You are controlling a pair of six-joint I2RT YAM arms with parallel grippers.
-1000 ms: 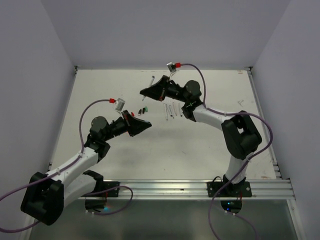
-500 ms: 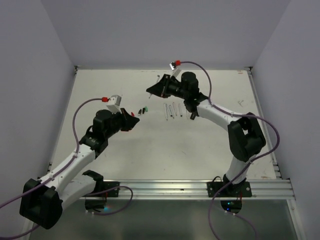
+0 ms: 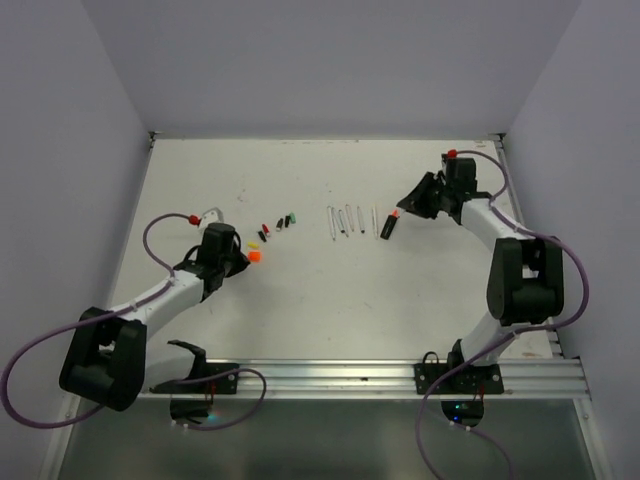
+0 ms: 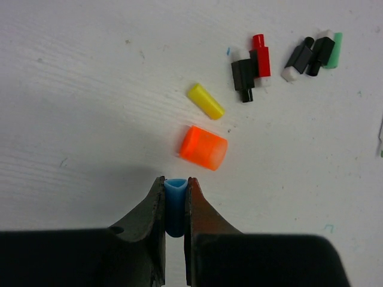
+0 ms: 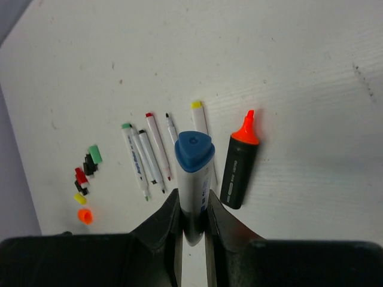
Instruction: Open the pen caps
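Singly, orange cap (image 4: 203,147) and yellow cap (image 4: 205,101).

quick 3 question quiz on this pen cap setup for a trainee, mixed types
1. True or false: the left pincer is shut on a blue cap.
2. The loose cap lying nearest that pincer is: A yellow, B orange, C green.
3. Fill in: the right pincer grips a white pen beside a black marker with an ___ tip.

Key: 1 true; 2 B; 3 orange.
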